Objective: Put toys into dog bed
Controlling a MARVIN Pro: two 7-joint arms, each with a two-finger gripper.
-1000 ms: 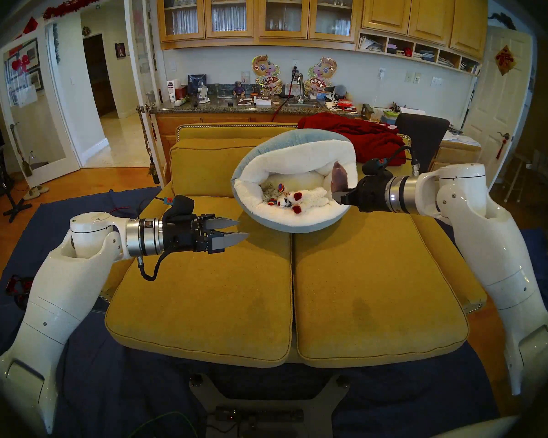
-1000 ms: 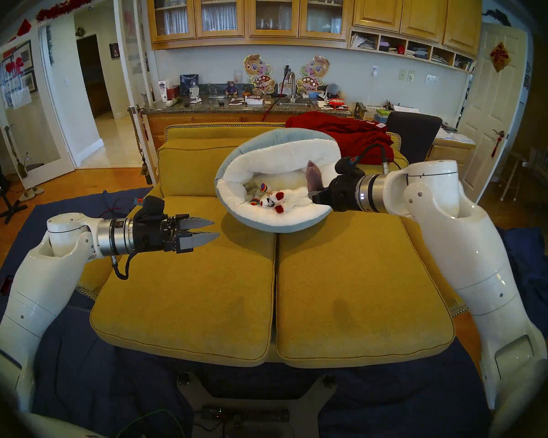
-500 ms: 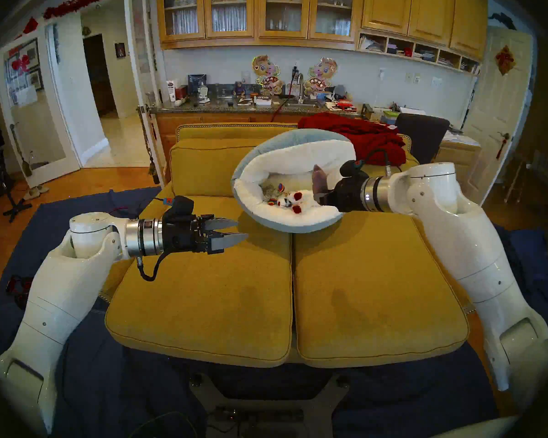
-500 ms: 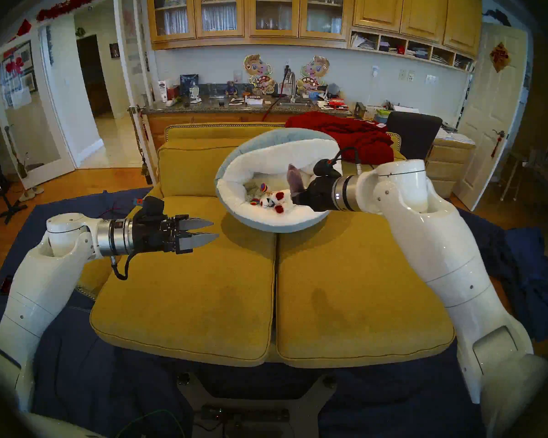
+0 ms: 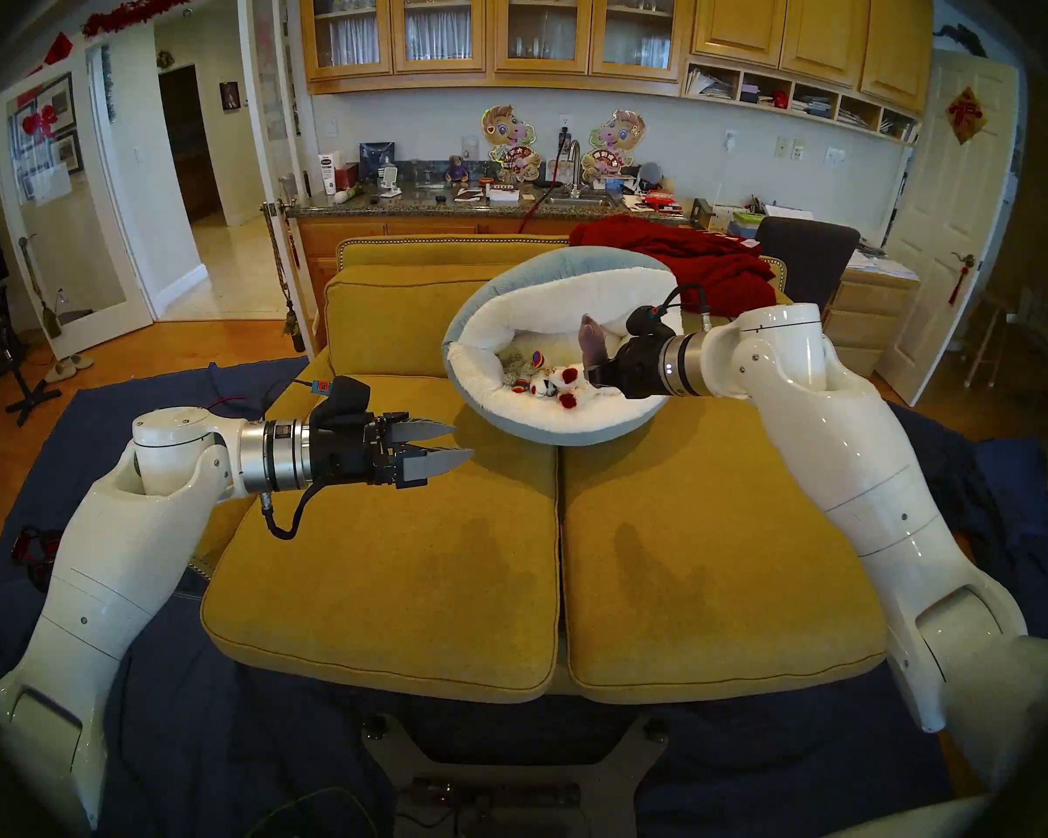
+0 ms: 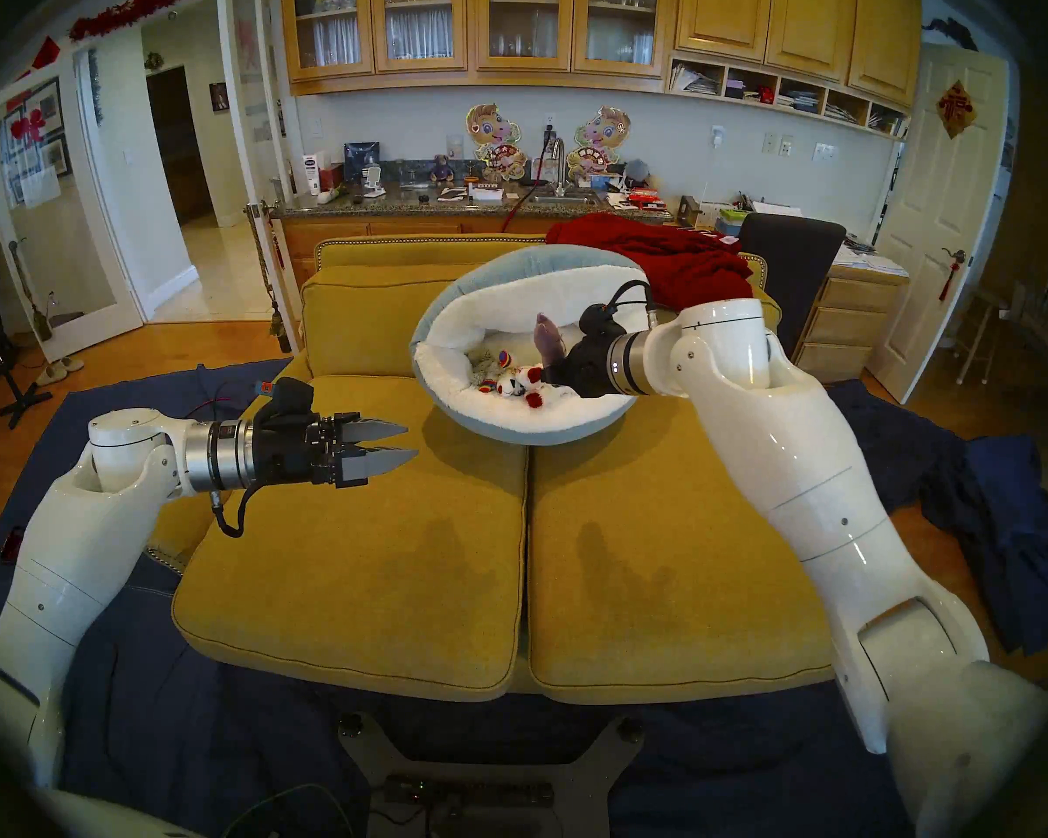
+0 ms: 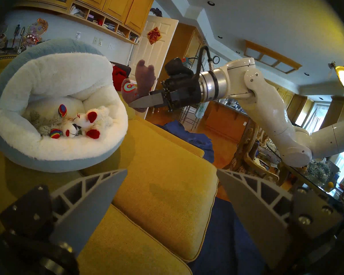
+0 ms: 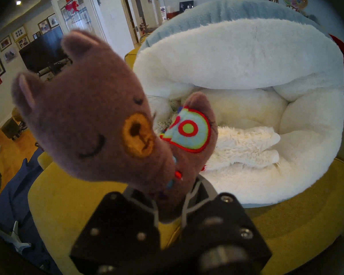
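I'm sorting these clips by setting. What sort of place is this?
Most likely a lived-in home, an open kitchen and living area: wooden kitchen cabinets, a cluttered counter with a sink, and a yellow sofa.

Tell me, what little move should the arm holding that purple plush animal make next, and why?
Probably carry it a bit farther over the dog bed, then let go. The right gripper is shut on the purple plush toy, which in the left wrist view is at the bed's rim, not clearly above the fleece hollow where the other toys lie.

fleecy dog bed [image 5: 546, 301], glossy plastic arm [image 5: 860, 474]
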